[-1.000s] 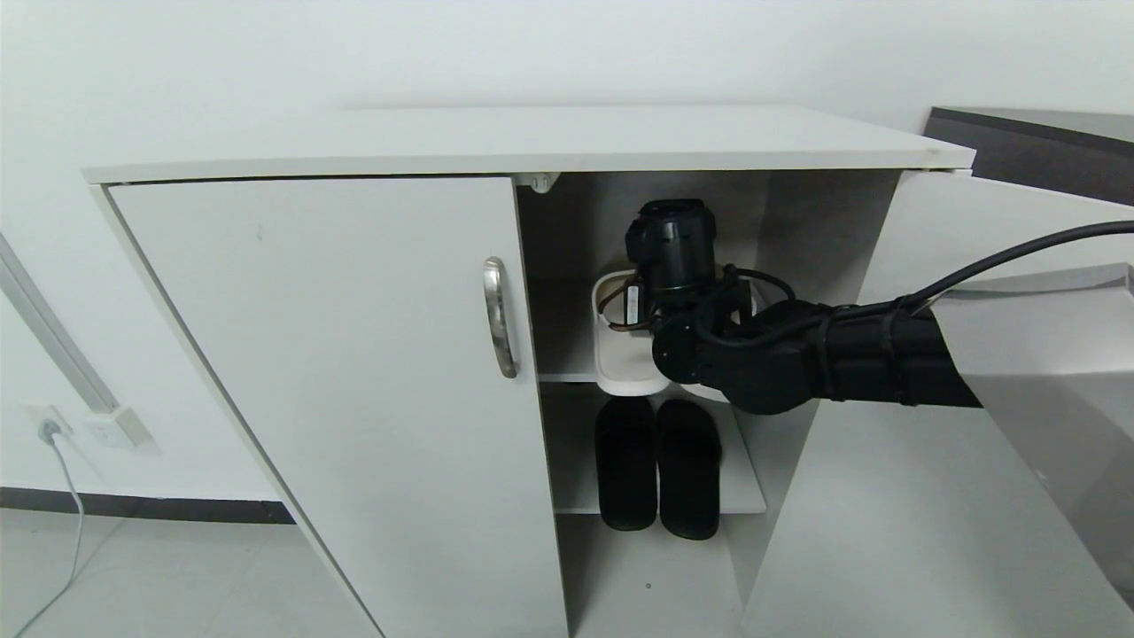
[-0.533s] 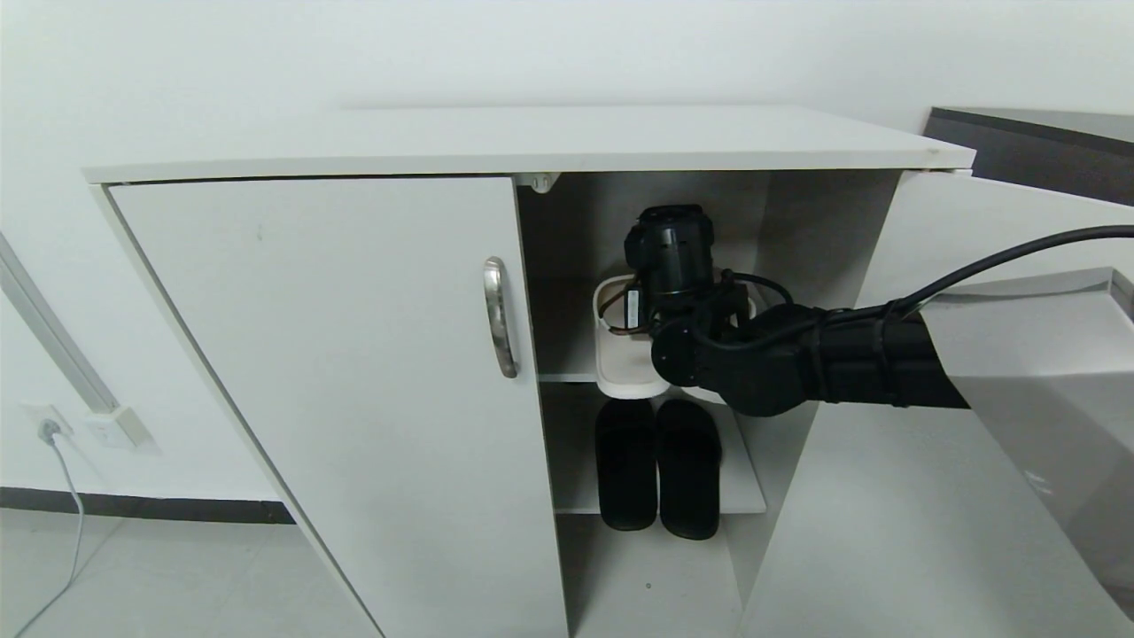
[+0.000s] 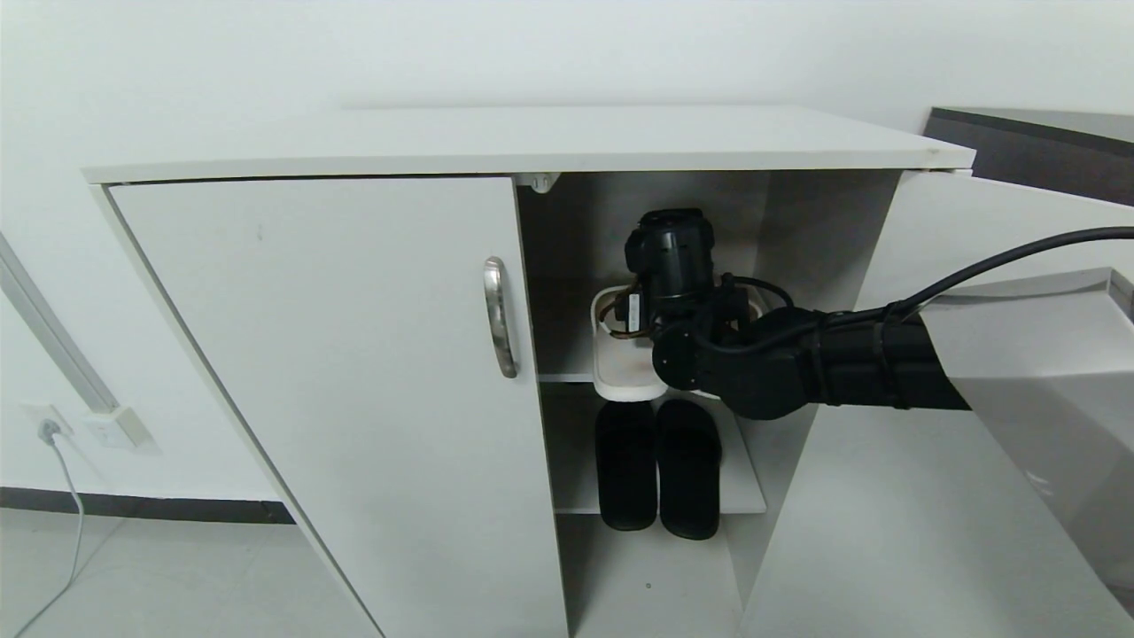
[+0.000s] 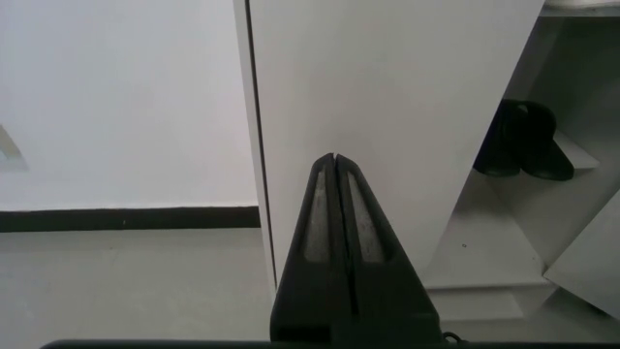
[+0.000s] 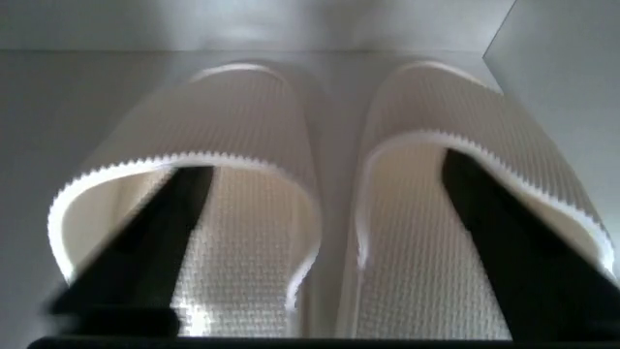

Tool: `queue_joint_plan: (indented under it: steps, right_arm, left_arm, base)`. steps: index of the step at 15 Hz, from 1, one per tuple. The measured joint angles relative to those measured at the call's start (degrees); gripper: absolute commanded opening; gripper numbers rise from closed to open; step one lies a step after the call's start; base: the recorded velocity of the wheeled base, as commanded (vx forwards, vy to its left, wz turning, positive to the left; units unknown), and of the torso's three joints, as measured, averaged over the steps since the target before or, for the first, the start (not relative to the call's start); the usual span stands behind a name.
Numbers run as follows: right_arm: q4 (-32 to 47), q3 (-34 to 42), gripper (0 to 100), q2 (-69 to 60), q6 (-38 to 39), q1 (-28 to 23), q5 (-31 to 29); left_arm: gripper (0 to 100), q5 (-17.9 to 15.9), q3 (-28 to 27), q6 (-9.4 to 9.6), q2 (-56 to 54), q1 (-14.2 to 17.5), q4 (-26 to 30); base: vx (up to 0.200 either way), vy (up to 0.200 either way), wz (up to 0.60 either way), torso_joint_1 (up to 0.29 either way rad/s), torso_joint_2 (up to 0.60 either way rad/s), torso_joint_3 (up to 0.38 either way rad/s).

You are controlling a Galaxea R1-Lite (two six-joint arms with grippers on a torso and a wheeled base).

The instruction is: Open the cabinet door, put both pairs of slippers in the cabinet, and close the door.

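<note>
Here, in the head view, a white wooden cabinet [image 3: 532,137] stands on a grey floor [image 3: 133,576], left door [image 3: 337,372] shut, right door [image 3: 886,514] swung wide. A pair of white ribbed slippers [image 3: 620,377] is set on the upper shelf [image 3: 560,377], a pair of black slippers [image 3: 656,470] on the lower shelf [image 3: 744,496], heels overhanging. In the left wrist view, the left hand [image 4: 334,163] is pressed together before the shut door. In the right wrist view, the right hand [image 5: 325,170] is spread, fingers [image 5: 155,233] over the white slippers.
</note>
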Motion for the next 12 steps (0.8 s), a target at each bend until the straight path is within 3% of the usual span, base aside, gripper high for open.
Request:
queue_joint_plan:
  steps: [5, 12]
  right_arm:
    - [-2.21, 10.64, 100, -5.95, 0.40, 2.23, -0.30]
    - [-12.89, 34.18, 100, -20.33, 0.32, 8.68, -0.05]
  left_arm:
    - [0, 0.00, 0.00, -0.01, 0.00, 0.00, 0.00]
    - [0, 0.00, 0.00, 0.00, 0.00, 0.00, 0.00]
  base:
    - [0.000, 0.000, 0.00, 0.000, 0.00, 0.000]
    - [0.000, 0.000, 0.00, 0.000, 0.00, 0.000]
